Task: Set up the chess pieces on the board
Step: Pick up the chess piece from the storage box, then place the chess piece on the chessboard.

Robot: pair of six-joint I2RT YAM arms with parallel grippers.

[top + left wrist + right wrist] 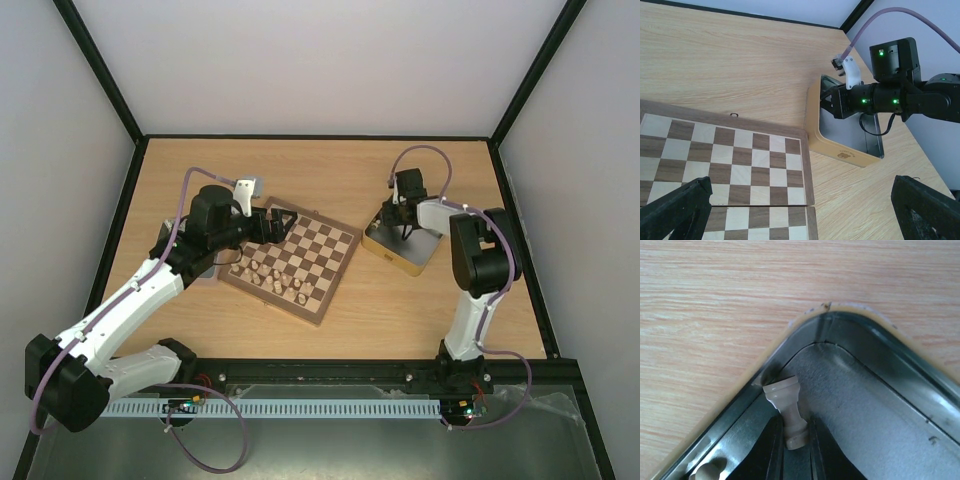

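The pale chess piece (790, 415) is lying in a corner of the gold tin (880, 405). Its wider flared end is pointing into that corner and its narrower end is pointing back toward the wrist. Its long axis is therefore running almost in line with the right fingers (771, 450) rather than across them. Those fingers are pressing in on the slim lower part of the piece from both sides, drawn nearly together and clamped on it. Whether the piece is resting on the tin floor or is already clear of it, I cannot tell. A second pale piece (705, 472) is sitting at the bottom edge of the right wrist view, beside the fingers and apart from them.

The board (325, 245) is lying to the left of the tin on the counter (330, 180), its near corner just beside the tin's edge. Judging from this, the held piece is going to need lifting out over the tin wall and carrying leftward. The right arm is the only one at the tin.

A cluster of pale pieces (262, 272) is standing along the board's front edge. The left fingers (675, 210) are hanging above the back part of the board, spread wide apart, holding and touching nothing.
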